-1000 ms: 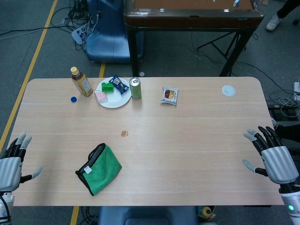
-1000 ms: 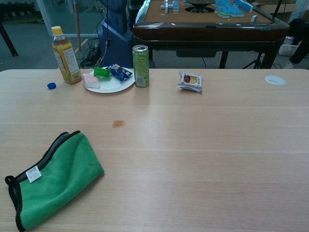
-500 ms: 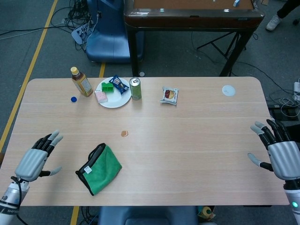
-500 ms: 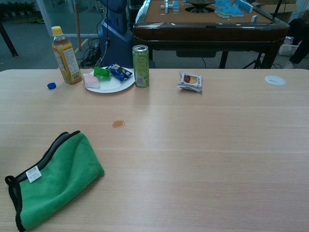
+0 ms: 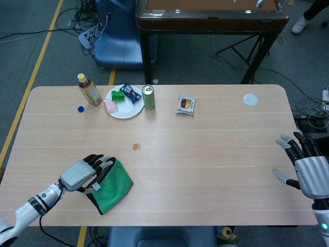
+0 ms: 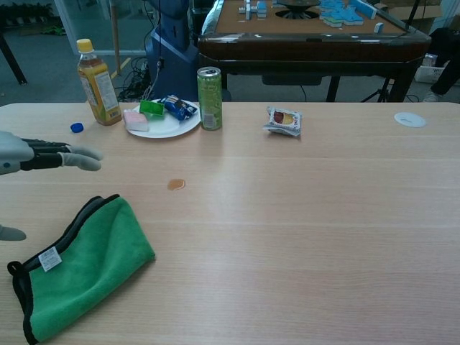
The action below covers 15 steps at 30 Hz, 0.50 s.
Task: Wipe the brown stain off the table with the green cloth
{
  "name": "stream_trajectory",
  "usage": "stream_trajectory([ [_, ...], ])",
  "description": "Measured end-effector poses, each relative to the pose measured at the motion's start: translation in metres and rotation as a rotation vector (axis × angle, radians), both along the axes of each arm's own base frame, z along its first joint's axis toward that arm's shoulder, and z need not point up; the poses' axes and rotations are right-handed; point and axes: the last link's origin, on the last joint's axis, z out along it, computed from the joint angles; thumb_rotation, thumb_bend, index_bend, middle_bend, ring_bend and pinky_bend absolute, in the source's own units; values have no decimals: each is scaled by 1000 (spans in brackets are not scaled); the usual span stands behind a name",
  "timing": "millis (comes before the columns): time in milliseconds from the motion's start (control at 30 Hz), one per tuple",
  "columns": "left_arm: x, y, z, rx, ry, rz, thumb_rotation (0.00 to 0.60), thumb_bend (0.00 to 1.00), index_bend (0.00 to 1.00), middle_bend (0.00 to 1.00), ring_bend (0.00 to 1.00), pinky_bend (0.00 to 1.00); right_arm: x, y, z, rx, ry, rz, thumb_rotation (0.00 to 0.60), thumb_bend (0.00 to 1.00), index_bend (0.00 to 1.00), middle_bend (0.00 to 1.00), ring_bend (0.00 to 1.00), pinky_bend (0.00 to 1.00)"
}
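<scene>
The left hand [image 5: 85,174] sits over the table's near-left area with fingers spread and nothing in them, its fingertips above the left edge of the green cloth [image 5: 110,186]. The head view cannot settle whether they touch the fabric. The chest view shows only the extended fingers [image 6: 61,157] entering from the left border, hovering above the tabletop and apart from the cloth [image 6: 79,267].

The right hand [image 5: 308,172] appears in the head view alone, at the table's near-right edge, fingers splayed and empty.

The cloth lies folded near the front edge, its white tag visible in both views. The brown stain [image 5: 136,146] lies just beyond the cloth toward the table's centre, well apart from both hands, with bare wood all round it.

Along the far side stand a bottle [image 5: 89,89], a blue cap [image 5: 80,108], a plate [image 5: 131,110] of packets, a green can [image 5: 148,97], a snack packet [image 5: 186,105] and a white disc [image 5: 250,99]. The table [image 5: 216,164] is bare across its centre and right half.
</scene>
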Motion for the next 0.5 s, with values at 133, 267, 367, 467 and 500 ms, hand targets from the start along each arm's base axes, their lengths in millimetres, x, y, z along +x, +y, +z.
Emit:
stream_trajectory([
  [133, 3, 6, -15, -28, 48, -51, 600, 151, 68, 0, 0, 86, -1, 1, 0, -1, 0, -1, 600, 266, 207, 201, 88, 21],
  [267, 3, 8, -28, -29, 94, -94, 600, 151, 66, 0, 0, 86, -3, 2, 0, -1, -3, -10, 600, 265, 206, 201, 88, 21],
  [367, 1, 8, -40, -36, 118, -98, 600, 151, 66, 0, 0, 86, -5, 3, 0, -1, -5, -14, 600, 266, 207, 201, 88, 21],
  [467, -2, 9, -49, -42, 133, -90, 600, 151, 66, 0, 0, 86, -6, 3, 1, -3, -6, -17, 600, 265, 207, 201, 88, 21],
  [500, -3, 9, -51, -43, 136, -86, 600, 151, 66, 0, 0, 86, -7, 4, 1, -4, -7, -18, 600, 265, 207, 201, 88, 21],
])
